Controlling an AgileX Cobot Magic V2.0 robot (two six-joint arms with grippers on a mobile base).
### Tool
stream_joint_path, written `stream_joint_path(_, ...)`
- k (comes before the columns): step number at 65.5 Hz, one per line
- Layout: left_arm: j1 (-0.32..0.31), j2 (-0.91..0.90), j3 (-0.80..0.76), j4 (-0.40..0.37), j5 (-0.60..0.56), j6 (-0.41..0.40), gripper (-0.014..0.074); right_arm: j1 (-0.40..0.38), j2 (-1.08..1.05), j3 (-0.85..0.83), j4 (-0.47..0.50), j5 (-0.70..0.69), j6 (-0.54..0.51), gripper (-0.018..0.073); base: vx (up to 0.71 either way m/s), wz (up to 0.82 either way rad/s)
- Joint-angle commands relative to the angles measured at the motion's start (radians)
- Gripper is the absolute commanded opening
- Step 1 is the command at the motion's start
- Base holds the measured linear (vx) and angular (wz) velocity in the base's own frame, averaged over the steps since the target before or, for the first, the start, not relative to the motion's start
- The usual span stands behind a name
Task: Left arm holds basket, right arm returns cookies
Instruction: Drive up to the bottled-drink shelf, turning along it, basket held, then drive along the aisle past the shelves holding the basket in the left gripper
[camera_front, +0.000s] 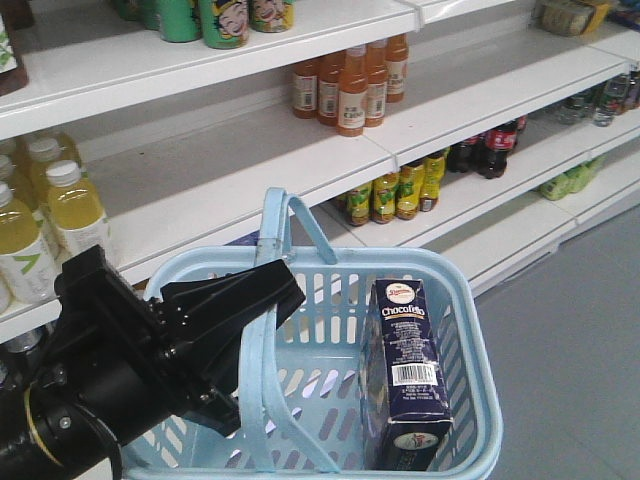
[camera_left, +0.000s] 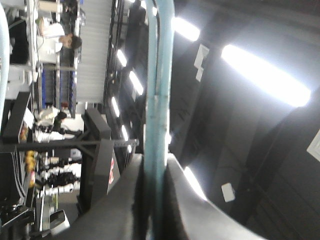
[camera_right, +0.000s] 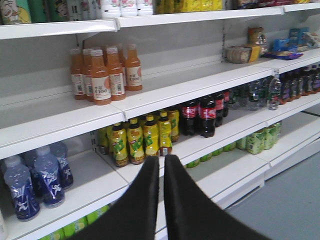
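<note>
Your left gripper (camera_front: 265, 295) clamped a handle (camera_front: 268, 225) of the basket (camera_front: 472, 310), cookies (camera_front: 405, 365) standing inside, while your right gripper (camera_right: 161, 162), jaws apparently closed and empty, faced the shelves (camera_right: 65, 120).

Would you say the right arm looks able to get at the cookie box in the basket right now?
Probably yes: the cookie box stands uncovered on the basket's right side, away from the left gripper on the handle. The right gripper faces the shelves, shut.
</note>
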Motion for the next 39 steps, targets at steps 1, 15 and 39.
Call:
stream_joint_path(1, -0.007, -0.029, -0.028, -0.039, -0.122, 0.0, 0.0, -0.004, -0.013, 0.017, -0.001, -0.072, -0.007, -0.0006, -0.04, -0.44)
stream_joint_path(15, -0.007, -0.029, -0.028, -0.039, -0.122, 0.0, 0.0, -0.004, -0.013, 0.017, -0.001, -0.072, -0.007, -0.0006, -0.05, -0.45)
stream_joint_path(39, -0.007, -0.029, -0.028, -0.039, -0.122, 0.0, 0.0, -0.004, -0.013, 0.017, -0.001, -0.072, -0.007, -0.0006, -0.07, -0.5)
